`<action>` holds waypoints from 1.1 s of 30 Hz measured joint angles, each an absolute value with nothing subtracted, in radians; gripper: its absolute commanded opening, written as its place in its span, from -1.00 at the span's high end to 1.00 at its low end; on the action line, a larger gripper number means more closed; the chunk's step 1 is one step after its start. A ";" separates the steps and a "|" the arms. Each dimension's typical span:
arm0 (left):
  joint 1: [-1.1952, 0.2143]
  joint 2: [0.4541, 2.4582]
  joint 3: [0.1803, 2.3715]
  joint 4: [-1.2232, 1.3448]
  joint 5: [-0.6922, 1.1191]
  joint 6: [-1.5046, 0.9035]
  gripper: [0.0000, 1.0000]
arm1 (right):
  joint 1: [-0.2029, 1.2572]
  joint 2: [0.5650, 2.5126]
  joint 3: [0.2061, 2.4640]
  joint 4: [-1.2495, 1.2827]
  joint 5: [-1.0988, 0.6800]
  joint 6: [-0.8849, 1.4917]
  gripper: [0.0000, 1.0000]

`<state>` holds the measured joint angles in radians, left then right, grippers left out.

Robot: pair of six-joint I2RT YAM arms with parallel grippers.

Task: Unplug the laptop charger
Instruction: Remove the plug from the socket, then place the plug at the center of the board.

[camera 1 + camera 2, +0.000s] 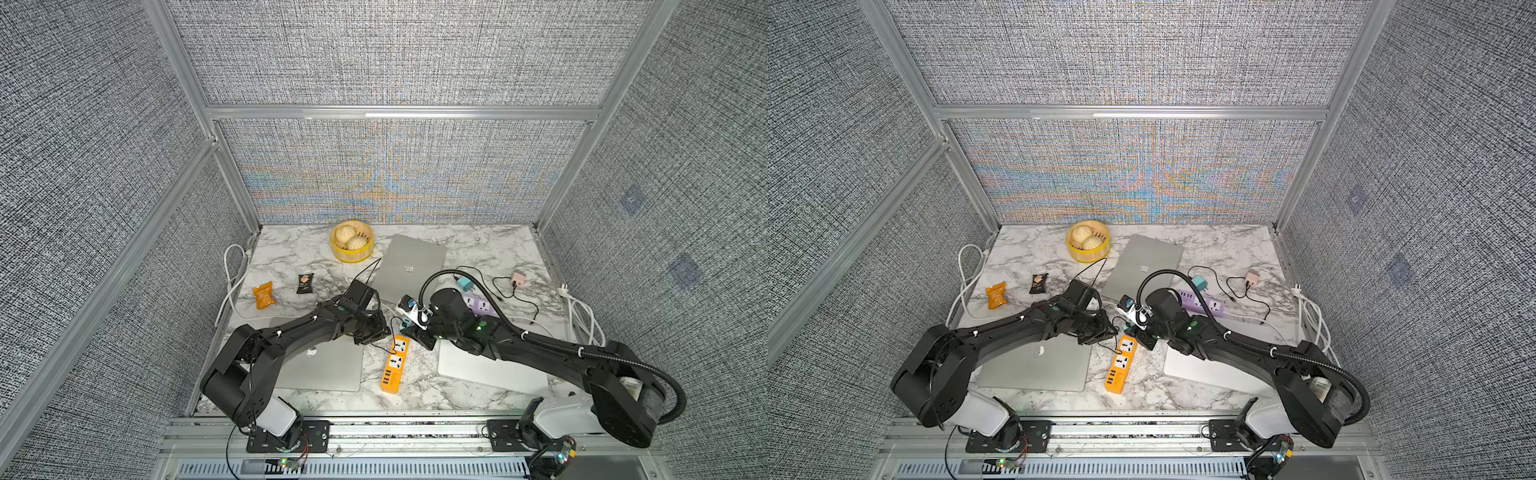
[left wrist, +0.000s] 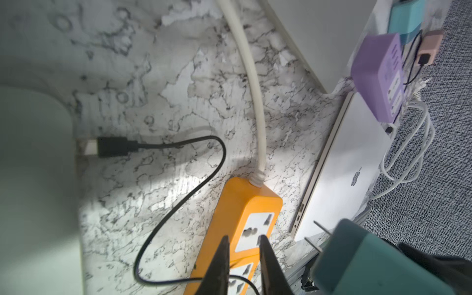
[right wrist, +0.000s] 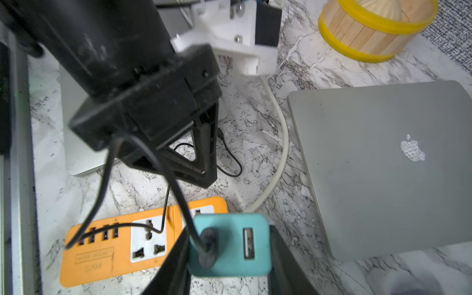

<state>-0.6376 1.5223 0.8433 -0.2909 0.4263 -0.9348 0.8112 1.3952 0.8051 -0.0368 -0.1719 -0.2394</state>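
Observation:
My right gripper is shut on the teal laptop charger, one finger on each side of it. The charger hangs just above the orange power strip, and in the left wrist view its two prongs are bare and clear of the sockets. Its black cable loops over the marble to a loose plug by the side of a silver laptop. My left gripper is over the strip's end socket, its fingers a narrow gap apart with nothing between them.
Two more silver laptops lie behind and to the right. A purple power strip, a second teal charger and a pink charger are at the right rear. A bamboo steamer and snack packets sit behind on the left.

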 measured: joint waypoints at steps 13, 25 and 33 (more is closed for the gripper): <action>-0.586 1.467 0.827 -0.323 0.419 -0.913 0.56 | 0.786 1.397 0.943 -0.219 0.022 -0.237 1.00; -0.552 1.432 0.808 -0.323 0.422 -0.908 0.56 | 0.740 1.568 1.158 -0.368 0.109 -0.244 1.00; -0.529 1.423 0.792 -0.323 0.430 -0.900 0.56 | 0.742 1.618 1.172 -0.495 0.108 -0.218 1.00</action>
<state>-0.5285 1.4235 0.7921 -0.3229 0.4297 -0.9001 0.7422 1.6176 1.1725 -0.4950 0.1078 -0.2184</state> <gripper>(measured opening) 0.221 0.395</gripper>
